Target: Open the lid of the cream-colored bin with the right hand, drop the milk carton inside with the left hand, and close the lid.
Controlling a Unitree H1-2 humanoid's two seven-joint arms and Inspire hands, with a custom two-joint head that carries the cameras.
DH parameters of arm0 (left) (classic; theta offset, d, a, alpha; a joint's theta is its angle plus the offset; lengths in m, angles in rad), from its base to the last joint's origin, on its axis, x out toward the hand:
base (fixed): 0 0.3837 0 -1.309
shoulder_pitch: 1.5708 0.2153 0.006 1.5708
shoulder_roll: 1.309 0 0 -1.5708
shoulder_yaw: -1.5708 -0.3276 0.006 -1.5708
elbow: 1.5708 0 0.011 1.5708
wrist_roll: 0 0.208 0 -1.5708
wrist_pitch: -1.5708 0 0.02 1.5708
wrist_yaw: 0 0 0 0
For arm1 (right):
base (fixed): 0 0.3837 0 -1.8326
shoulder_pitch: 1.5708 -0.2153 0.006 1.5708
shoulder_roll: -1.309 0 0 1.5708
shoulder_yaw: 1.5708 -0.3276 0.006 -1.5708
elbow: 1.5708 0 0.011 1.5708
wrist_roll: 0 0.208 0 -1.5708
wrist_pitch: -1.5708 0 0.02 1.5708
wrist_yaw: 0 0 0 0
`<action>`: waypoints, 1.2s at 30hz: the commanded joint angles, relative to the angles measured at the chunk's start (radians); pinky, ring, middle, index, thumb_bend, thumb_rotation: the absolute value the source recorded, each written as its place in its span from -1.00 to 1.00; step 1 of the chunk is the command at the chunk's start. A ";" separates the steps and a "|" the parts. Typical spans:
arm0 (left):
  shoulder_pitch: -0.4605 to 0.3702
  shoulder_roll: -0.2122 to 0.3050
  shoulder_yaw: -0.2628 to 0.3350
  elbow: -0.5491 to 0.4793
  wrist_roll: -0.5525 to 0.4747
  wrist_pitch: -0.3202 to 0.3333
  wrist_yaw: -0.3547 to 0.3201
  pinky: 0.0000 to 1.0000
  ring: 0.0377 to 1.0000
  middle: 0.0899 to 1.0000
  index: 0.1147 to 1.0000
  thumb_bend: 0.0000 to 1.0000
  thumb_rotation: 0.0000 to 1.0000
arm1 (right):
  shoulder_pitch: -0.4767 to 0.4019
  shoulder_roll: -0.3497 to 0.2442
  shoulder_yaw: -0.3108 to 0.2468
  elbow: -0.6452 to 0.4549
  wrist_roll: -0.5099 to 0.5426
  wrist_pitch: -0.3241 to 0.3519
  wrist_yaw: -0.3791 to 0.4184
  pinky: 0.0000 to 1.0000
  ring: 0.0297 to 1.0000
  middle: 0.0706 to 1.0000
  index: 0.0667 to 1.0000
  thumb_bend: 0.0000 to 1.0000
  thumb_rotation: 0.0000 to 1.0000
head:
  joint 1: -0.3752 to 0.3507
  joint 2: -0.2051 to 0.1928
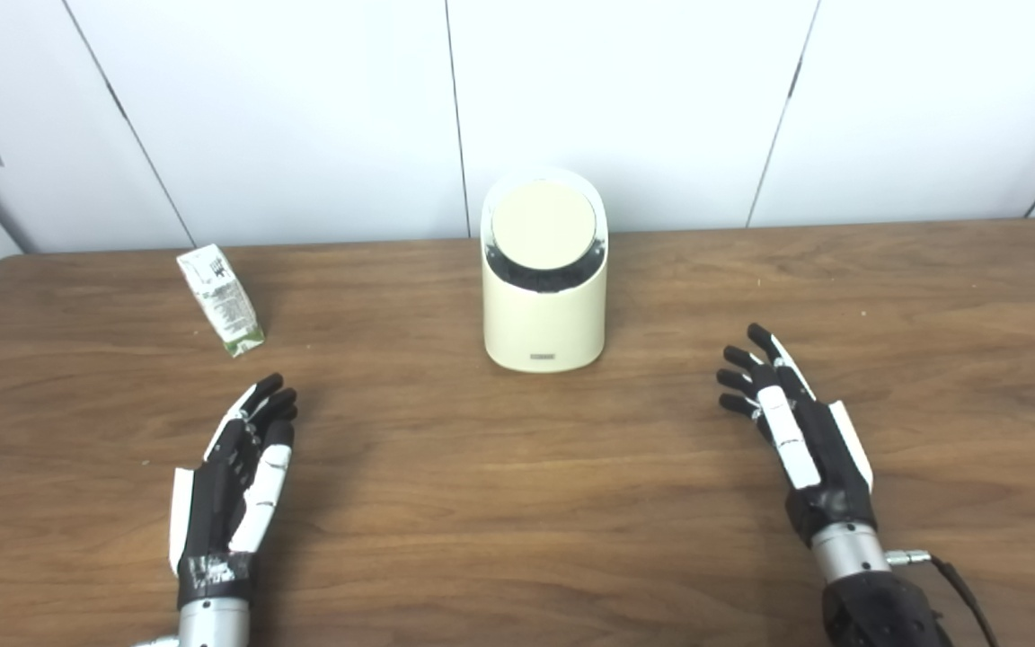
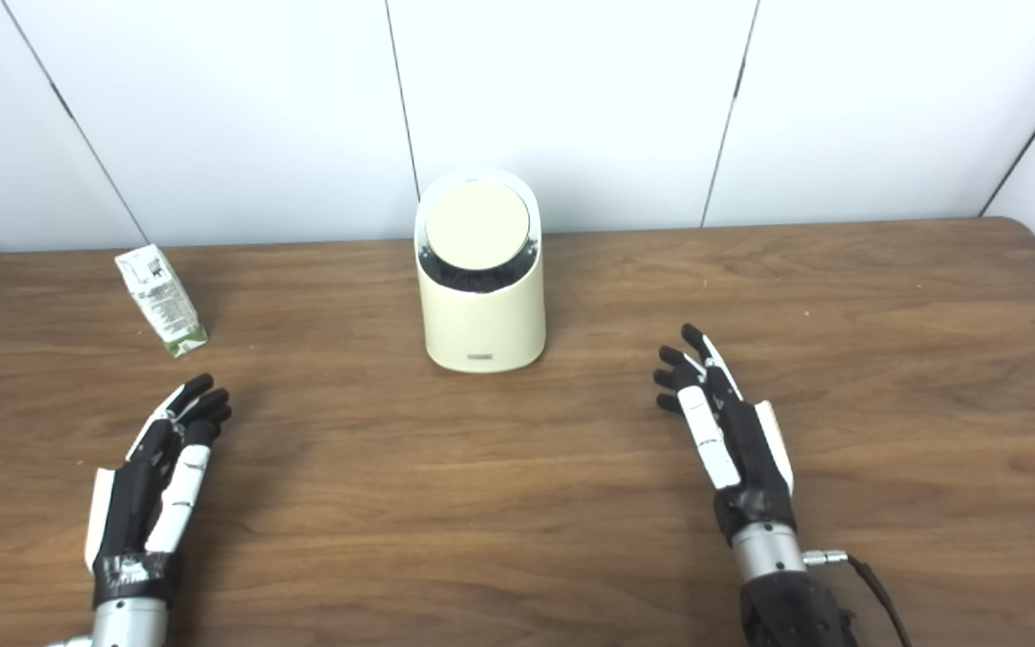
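The left hand (image 1: 234, 490) hovers above the wooden surface (image 1: 499, 503), fingers spread and holding nothing. Just beyond it stands the milk carton (image 1: 221, 299), tilted; it looks light and easily crushed, so a gentle grip across its flat sides seems best. At the centre sits the bin (image 1: 544, 310), its round lid (image 1: 543, 225) down (smooth plastic, likely slippery). The right hand (image 1: 796, 431) is empty too, fingers apart, well short of the bin.
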 commanded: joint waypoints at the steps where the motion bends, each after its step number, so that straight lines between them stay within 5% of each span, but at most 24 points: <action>1: 0.006 0.003 -0.002 0.030 0.008 -0.011 0.003 0.73 0.63 0.61 0.74 0.12 0.38 | -0.023 -0.003 0.001 -0.029 -0.004 -0.031 -0.003 0.51 0.62 0.71 0.84 -0.17 0.76 | -0.001 0.000; 21: 0.005 0.002 -0.006 0.030 0.012 -0.014 0.002 0.74 0.64 0.61 0.75 0.13 0.40 | -0.025 -0.004 -0.002 -0.028 0.015 -0.030 0.006 0.53 0.64 0.71 0.85 -0.18 0.77 | -0.009 -0.002; 36: 0.008 -0.001 -0.025 0.045 0.061 -0.025 0.012 0.70 0.65 0.63 0.76 0.05 0.40 | -0.070 -0.018 0.009 0.001 0.005 -0.049 0.006 0.52 0.65 0.72 0.84 0.25 0.20 | 0.008 -0.044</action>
